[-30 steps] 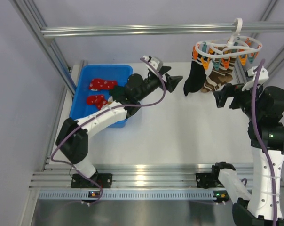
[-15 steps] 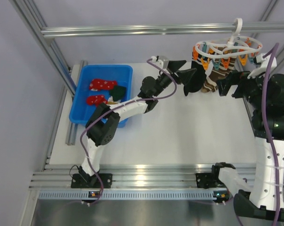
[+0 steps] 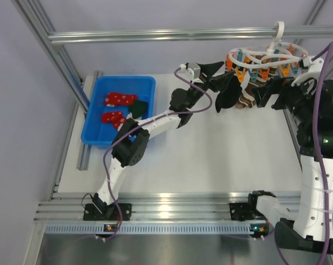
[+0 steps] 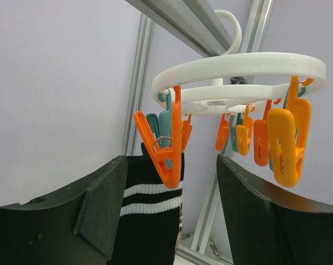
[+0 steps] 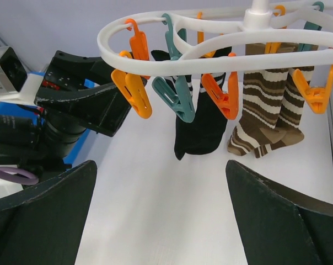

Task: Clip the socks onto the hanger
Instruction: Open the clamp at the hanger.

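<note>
Just below hanger (image 4: 239, 64) rim, left gripper (image 4: 167, 168)

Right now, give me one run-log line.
left gripper open by hanger | right gripper open | festive socks in blue bin | black sock clipped

The hanger (image 4: 238, 69), a white ring with orange and teal pegs dangling from it, hangs in the upper part of the view, its hook (image 4: 233, 25) rising behind a grey metal rail (image 4: 180, 16). Below the ring's left side hangs a black sock (image 4: 152, 218) (two white stripes cross its cuff), with an orange peg (image 4: 165, 144) in front of the cuff. Beneath the hanger the left gripper (image 4: 172, 165) has its dark fingers (image 4: 73, 215) spread wide, both still short of the sock, nothing between them.
</note>
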